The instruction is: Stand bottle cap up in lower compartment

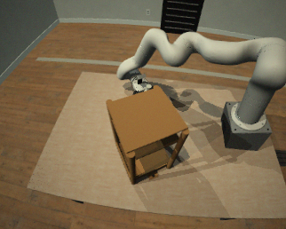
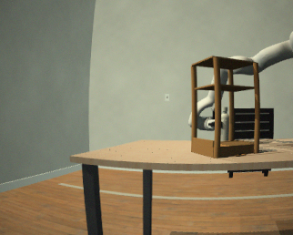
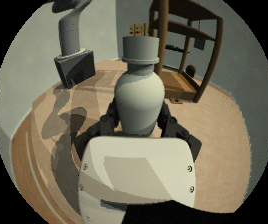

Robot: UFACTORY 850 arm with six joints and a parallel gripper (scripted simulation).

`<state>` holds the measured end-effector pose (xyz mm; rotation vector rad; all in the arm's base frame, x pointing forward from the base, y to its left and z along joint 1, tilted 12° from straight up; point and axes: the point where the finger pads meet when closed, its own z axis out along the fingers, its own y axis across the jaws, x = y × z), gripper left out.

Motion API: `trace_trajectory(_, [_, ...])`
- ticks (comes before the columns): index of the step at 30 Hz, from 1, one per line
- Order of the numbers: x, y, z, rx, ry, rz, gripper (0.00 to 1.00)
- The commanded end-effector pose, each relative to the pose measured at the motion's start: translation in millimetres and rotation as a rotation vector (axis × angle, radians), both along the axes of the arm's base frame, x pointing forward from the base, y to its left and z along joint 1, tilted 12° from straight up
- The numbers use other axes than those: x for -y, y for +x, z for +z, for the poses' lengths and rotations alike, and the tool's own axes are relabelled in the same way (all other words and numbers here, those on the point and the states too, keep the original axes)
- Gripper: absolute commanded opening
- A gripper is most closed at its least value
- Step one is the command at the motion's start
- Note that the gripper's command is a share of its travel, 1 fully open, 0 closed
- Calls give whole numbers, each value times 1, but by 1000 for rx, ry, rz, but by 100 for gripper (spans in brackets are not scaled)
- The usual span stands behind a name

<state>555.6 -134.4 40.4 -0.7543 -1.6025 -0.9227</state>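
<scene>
Clamped around the body of the pale bottle (image 3: 139, 93), the claw (image 3: 139, 122) is seen with its dark fingers pressed against both sides. Cap up, the bottle is held just beside the wooden shelving unit (image 2: 216, 107), outside its compartments, on the side away from the exterior camera. Whether its base touches the surface (image 2: 145, 153) cannot be told.

From the top view, the shelving unit (image 1: 146, 113) hides nearly all of your bottle (image 1: 141, 87) and claw (image 1: 140, 85). In the wrist view, the bottle's (image 3: 139, 97) base and the fingertips sit behind the claw body, so you can't see where it meets the tabletop (image 3: 75, 153).
</scene>
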Motion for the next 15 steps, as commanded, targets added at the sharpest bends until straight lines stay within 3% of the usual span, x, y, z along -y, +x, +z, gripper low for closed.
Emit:
trace_trajectory(1, [0, -2, 11, 2, -1, 0, 0])
trace_trajectory(15, [0, -9, 45, 2, -1, 0, 0])
